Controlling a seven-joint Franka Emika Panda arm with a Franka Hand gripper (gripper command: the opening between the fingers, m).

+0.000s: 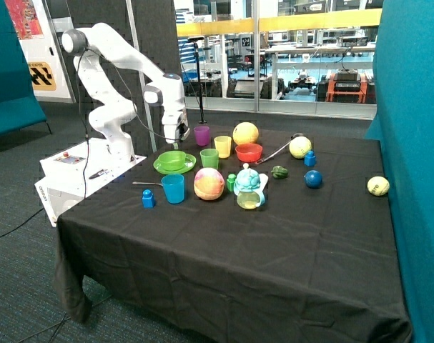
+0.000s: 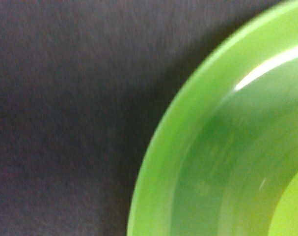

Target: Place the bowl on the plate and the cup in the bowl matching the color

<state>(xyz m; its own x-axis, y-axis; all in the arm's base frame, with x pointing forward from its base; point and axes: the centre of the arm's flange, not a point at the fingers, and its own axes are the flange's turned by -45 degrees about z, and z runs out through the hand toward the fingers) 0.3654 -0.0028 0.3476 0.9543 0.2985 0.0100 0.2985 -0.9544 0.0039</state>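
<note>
Bowl (image 1: 173, 159) sits on plate (image 1: 174, 163), task's first half done. Gripper (image 1: 178, 138) hovers just above the plate's far rim; fingers' state can't be told. Wrist view shows only plate rim (image 2: 163, 162), part of the bowl and black cloth (image 2: 65, 113). Green cup (image 1: 209, 158) stands on the cloth at plate's 3 o'clock, not in the bowl.

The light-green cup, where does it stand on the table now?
In the outside view the light-green cup stands upright on the black cloth, just beside the green plate that carries the green bowl, with the yellow cup close behind it.
</note>
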